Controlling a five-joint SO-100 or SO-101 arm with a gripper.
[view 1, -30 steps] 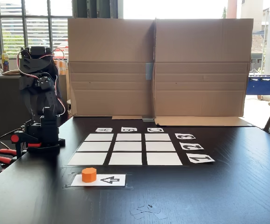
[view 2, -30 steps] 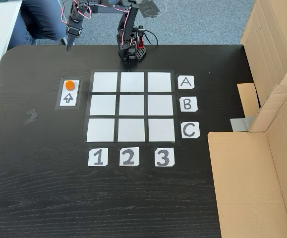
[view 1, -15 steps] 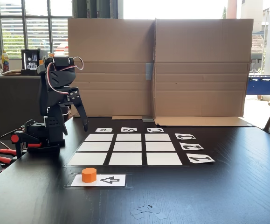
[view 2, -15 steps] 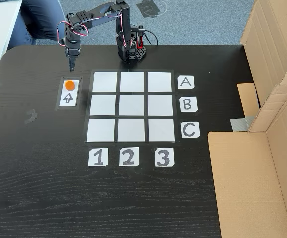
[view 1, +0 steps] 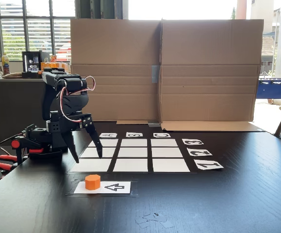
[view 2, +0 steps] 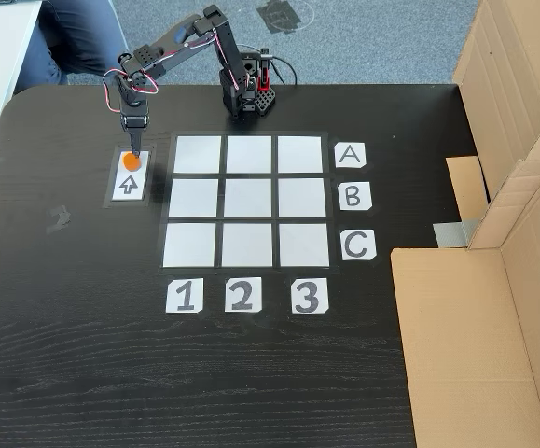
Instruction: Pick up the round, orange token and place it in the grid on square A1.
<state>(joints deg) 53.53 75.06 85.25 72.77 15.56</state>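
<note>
In a fixed view from table level, my gripper (view 1: pixel 88 157) has swung out from its folded pose and come down, fingers spread apart, hanging above and just behind the orange token (view 1: pixel 92 182) on the arrow card (view 1: pixel 112 187). I judge the grasp is next.

In a fixed view from above, the fingertips (view 2: pixel 133 149) sit right at the token (view 2: pixel 131 161). The grid (view 2: pixel 247 201) holds nothing; square A1 (view 2: pixel 198 155), just right of the fingers, is blank.
</note>
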